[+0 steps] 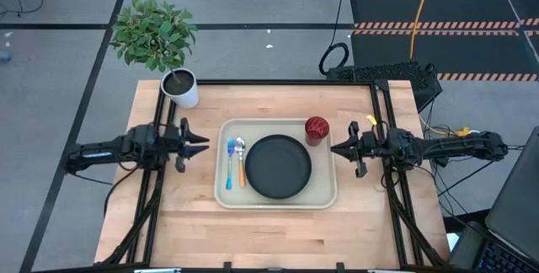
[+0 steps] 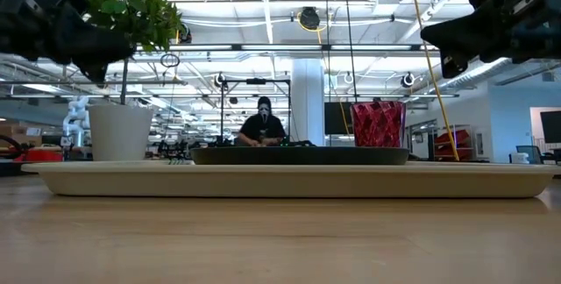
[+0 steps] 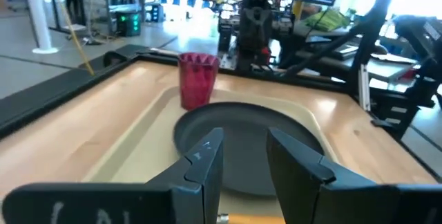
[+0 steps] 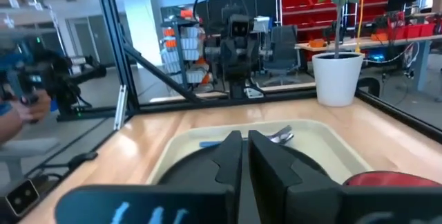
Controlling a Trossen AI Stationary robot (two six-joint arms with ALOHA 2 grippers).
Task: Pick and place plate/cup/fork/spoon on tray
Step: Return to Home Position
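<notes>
Beige tray (image 1: 324,192) loaded, so I hang clear: left gripper (image 1: 205,144) beside tray, fingers apart; right gripper (image 1: 333,148) opposite, fingers together, empty.

Light wooden counter (image 1: 269,231) in the middle, standing on a grey floor (image 1: 67,71) crossed by dark lines. Up at one o'clock, black mats (image 1: 472,8) edged in orange-and-white hazard stripes, a yellow cable (image 1: 419,12) trailing over them. At eleven o'clock, a leafy plant (image 1: 153,33) in a white pot (image 1: 184,89). Level across the counter: a big open workshop, bright ceiling lights (image 2: 245,3), a white pillar (image 2: 307,100) at twelve o'clock, a person (image 2: 263,124) seated far back, and red bins (image 4: 304,10) on shelving.
</notes>
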